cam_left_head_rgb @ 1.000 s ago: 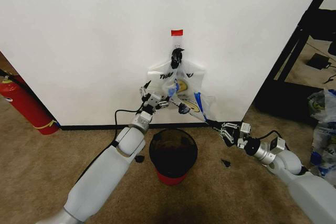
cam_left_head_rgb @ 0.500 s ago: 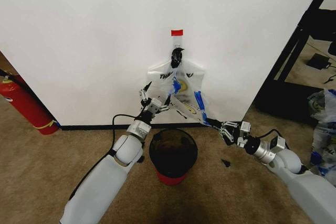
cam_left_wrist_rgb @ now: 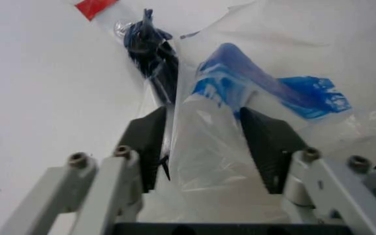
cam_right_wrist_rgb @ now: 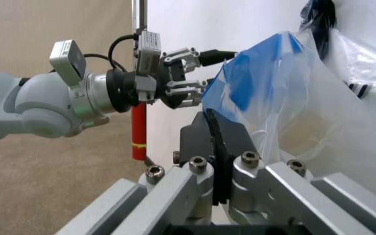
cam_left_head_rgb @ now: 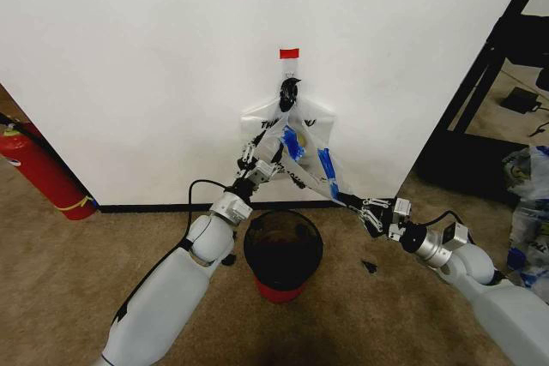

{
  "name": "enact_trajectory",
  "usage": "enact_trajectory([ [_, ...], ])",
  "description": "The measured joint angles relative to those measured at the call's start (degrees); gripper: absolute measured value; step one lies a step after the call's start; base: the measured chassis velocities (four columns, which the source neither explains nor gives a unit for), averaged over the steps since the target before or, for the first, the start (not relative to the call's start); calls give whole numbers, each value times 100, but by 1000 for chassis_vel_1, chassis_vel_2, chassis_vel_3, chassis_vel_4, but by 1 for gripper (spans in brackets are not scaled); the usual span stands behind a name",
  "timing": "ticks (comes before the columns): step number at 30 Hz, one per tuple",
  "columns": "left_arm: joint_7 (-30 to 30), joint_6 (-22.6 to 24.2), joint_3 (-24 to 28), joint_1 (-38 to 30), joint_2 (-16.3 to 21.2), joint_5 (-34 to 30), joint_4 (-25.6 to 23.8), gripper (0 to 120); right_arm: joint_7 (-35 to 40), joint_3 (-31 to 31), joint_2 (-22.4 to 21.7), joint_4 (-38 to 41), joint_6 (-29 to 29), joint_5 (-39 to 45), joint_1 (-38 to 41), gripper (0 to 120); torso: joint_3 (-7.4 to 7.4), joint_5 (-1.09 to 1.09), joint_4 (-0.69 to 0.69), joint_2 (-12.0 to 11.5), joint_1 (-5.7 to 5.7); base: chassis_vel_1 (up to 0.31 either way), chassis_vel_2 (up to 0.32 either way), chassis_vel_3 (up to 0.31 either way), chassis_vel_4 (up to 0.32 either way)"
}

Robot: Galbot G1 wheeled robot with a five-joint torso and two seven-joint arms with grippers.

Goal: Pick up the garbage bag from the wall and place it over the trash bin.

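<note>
The garbage bag (cam_left_head_rgb: pixel 300 130) hangs by its black-wrapped handles from a hook on the wall (cam_left_head_rgb: pixel 129 66), just under a red tape strip (cam_left_head_rgb: pixel 289 53). My right gripper (cam_left_head_rgb: pixel 371 212) is shut on the bag's lower corner and holds it stretched out to the right; its own view shows the jaws pinched on the plastic (cam_right_wrist_rgb: pixel 217 142). My left gripper (cam_left_head_rgb: pixel 262 163) is open at the bag's left side, with a fold of the bag (cam_left_wrist_rgb: pixel 227 98) between its spread fingers (cam_left_wrist_rgb: pixel 150 147). The black trash bin (cam_left_head_rgb: pixel 283 249) with a red base stands on the carpet below.
A red fire extinguisher (cam_left_head_rgb: pixel 39 169) leans against the wall at the far left. A black shelf frame (cam_left_head_rgb: pixel 480 83) stands to the right, with filled plastic bags (cam_left_head_rgb: pixel 527 203) on the floor beside it. Small dark scraps (cam_left_head_rgb: pixel 367 267) lie near the bin.
My left gripper has risen and moved right, closer into the bag's folds. The bag has shifted, so blue print now shows where the yellow face was. The right gripper has barely moved.
</note>
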Motion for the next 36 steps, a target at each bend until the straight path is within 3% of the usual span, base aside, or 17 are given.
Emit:
enact_trajectory([
  [5,-34,-9,1,18,-48,47,-42,22,-4,21,1,-5,8,0,-20,0,0,0,0,0,0,0,0,0,0],
  [12,-207,154,-58,201,-25,-5,-265,0,-2,30,6,-19,28,1,-24,0,0,0,0,0,0,0,0,0,0],
  [25,-408,330,-410,738,29,-565,-569,0,9,197,48,85,55,39,-309,0,0,0,0,0,0,0,0,0,0],
  [36,-426,311,-1050,1830,-21,-772,-1267,0,202,321,155,459,340,-145,-1023,0,-1,-1,-1,0,0,0,0,0,0],
])
